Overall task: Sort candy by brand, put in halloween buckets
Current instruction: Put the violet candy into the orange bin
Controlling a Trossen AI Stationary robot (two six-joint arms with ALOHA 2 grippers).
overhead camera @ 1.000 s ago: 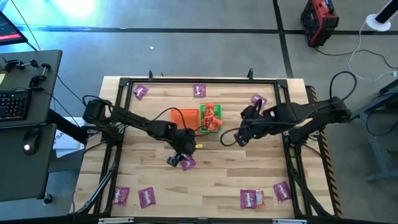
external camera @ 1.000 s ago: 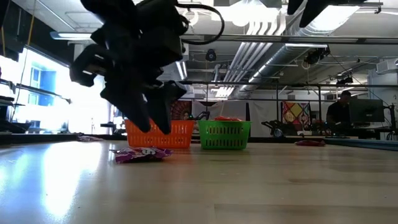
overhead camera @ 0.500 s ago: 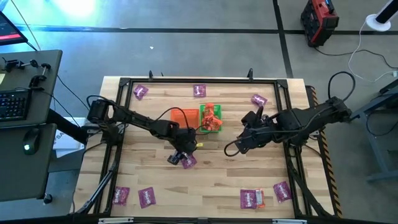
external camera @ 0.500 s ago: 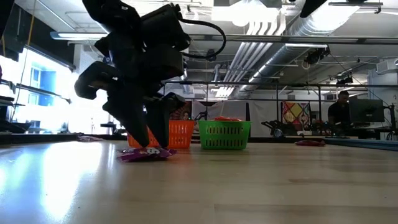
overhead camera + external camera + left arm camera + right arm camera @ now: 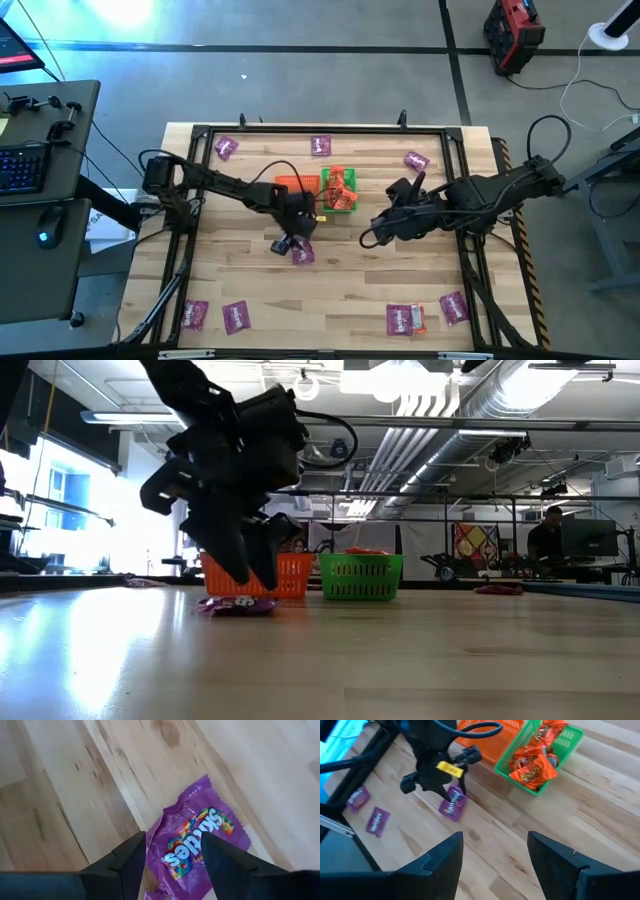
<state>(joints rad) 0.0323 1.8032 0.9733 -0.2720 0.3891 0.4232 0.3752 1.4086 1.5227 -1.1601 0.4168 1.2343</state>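
Purple candy packet [image 5: 200,847] lies flat on the surface under the left gripper [image 5: 172,857], jaws spread; right gripper [image 5: 495,855] at three o'clock, jaws spread.

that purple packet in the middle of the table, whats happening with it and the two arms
The left gripper is down over a purple Skittles packet lying flat on the wooden table, fingers open on either side of it, not gripping yet. The right gripper hangs open above the table to the right of the buckets, holding nothing. The green bucket already holds orange-red packets; the orange bucket sits beside it. More purple packets lie around the table edges.
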